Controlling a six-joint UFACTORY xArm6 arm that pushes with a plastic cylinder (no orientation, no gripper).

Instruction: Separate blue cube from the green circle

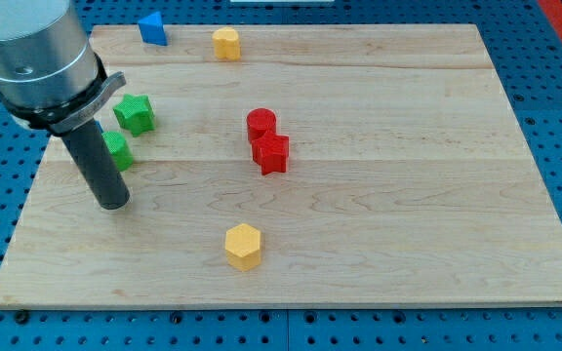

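green block (117, 150) half hidden behind rod (shape unclear), arm cut off top-left

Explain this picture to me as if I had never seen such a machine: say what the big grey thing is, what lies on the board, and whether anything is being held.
The grey cylinder at the view's top left is the end of a robot arm. It has no claw; it ends in a dark rod, and the rod's lower end, my tip, slides on the wooden board to push blocks. Nothing is held.

There is one camera, looking down at the board at a slant.

On the board lie small blocks: a blue block and a yellow block at the view's top, a green star, a green block partly hidden behind the rod, a red cylinder touching a red star, and a yellow hexagon near the bottom. My tip is just below the partly hidden green block.
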